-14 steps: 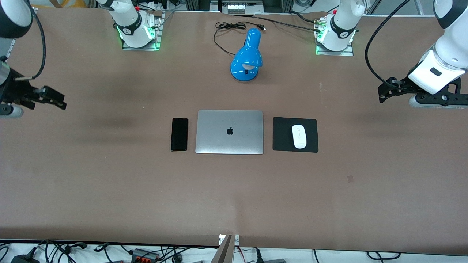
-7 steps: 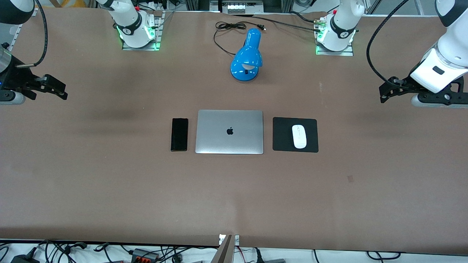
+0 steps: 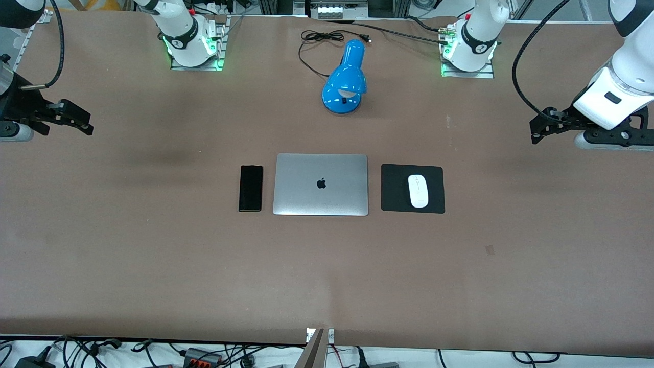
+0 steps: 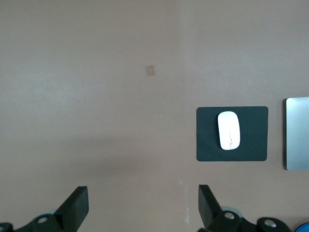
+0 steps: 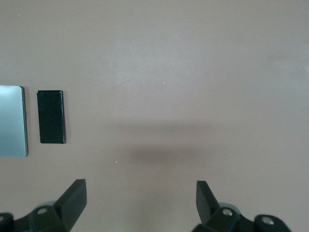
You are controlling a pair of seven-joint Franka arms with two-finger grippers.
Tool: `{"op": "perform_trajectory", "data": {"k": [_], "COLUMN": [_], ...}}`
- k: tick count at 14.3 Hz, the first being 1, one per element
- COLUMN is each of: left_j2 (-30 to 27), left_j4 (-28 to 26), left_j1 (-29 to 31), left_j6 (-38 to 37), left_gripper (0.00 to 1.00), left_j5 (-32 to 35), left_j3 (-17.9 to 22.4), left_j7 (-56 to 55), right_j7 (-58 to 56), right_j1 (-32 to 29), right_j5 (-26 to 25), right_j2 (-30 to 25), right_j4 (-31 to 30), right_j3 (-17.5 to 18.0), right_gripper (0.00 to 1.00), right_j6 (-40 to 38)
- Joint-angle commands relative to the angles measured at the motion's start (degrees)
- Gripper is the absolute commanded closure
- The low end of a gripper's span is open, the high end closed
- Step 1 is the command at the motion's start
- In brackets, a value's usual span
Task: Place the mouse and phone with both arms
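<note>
The white mouse lies on a square black mouse pad beside the laptop, toward the left arm's end; it also shows in the left wrist view. The black phone lies flat beside the laptop, toward the right arm's end; it also shows in the right wrist view. My left gripper is open and empty, up over bare table at the left arm's end. My right gripper is open and empty, up over bare table at the right arm's end.
A closed silver laptop lies between the phone and the mouse pad. A blue desk lamp with a black cord lies farther from the front camera than the laptop. The brown table spreads wide around them.
My right gripper has risen and moved a little farther from the front camera. My left gripper has lifted slightly. The mouse and phone have not moved.
</note>
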Motion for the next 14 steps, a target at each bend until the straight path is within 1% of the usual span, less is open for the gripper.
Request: {"op": "perform_trajectory", "data": {"k": [1, 14], "left_j2": [0.24, 0.24], "left_j4": [1.34, 1.25], "left_j1": [0.04, 1.09], "left_j6": [-1.31, -4.38], "left_gripper": [0.00, 0.00], "left_j5": [-0.50, -0.58], "left_j3": [-0.07, 0.54], "left_j7": [0.12, 0.65], "right_j7": [-0.99, -0.90], "right_j1": [-0.20, -0.29], "right_j5": [-0.19, 0.07], "right_j2": [-1.39, -2.18], "right_j4": [-1.29, -1.29], "right_j3": [0.21, 0.13], "right_gripper": [0.00, 0.00], "right_j6": [-0.18, -0.79]}}
